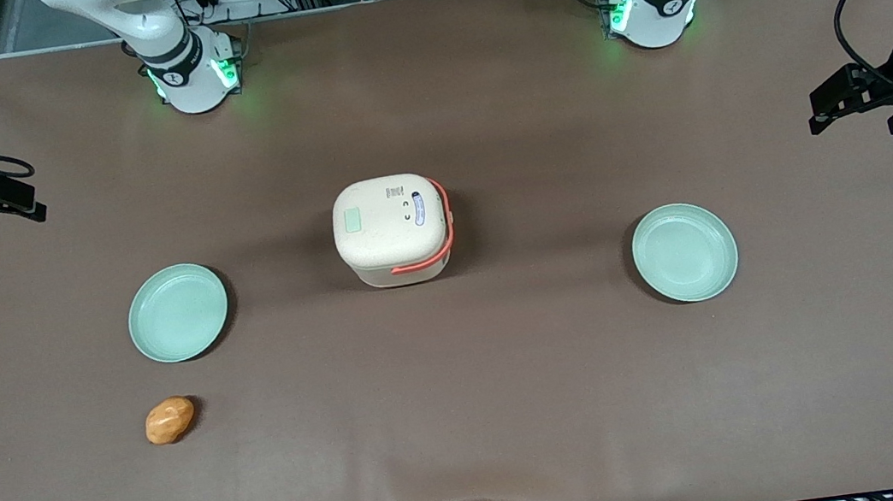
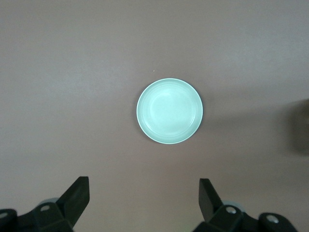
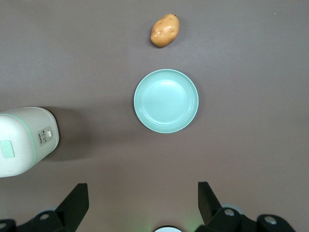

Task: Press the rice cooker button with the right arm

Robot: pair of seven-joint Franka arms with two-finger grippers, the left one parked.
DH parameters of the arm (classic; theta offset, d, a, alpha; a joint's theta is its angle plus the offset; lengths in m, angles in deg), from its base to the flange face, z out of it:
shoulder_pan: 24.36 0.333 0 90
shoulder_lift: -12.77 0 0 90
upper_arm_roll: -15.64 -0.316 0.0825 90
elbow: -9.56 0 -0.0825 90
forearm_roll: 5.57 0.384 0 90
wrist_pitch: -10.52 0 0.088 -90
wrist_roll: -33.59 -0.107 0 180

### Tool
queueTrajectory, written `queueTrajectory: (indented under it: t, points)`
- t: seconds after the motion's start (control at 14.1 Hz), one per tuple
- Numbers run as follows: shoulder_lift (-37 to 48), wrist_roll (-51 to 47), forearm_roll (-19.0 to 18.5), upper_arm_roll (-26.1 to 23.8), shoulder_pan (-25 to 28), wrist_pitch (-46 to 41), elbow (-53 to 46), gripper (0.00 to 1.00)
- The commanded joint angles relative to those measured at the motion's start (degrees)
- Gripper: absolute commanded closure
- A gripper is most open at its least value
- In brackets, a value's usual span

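The cream rice cooker [image 1: 392, 230] stands with its lid closed at the middle of the table, its coral-red handle [image 1: 445, 238] folded down along one side. The pale green button [image 1: 353, 220] lies flush in the lid, on the side toward the working arm. My right gripper [image 1: 18, 203] hangs high over the working arm's end of the table, well apart from the cooker. The right wrist view shows the gripper [image 3: 142, 195] open with nothing between its fingers, and also the cooker [image 3: 24, 140] with its button [image 3: 7, 149].
A pale green plate [image 1: 178, 312] [image 3: 165, 100] sits between the gripper and the cooker. A potato [image 1: 169, 420] [image 3: 165, 30] lies nearer to the front camera than that plate. A second pale green plate [image 1: 684, 252] [image 2: 169, 110] lies toward the parked arm's end.
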Motion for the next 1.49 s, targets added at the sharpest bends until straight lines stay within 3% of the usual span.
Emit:
queueTrajectory:
  t: [0.0,0.92,1.42]
  points:
    - [1.5,0.4,-0.9,0.1,0.3,0.1,1.3,0.0]
    - [1.1,2.2,-0.1,-0.2,2.6,0.0,0.6,0.0]
    - [0.6,1.4,1.0,-0.7,10.5,4.2,0.6,0.02]
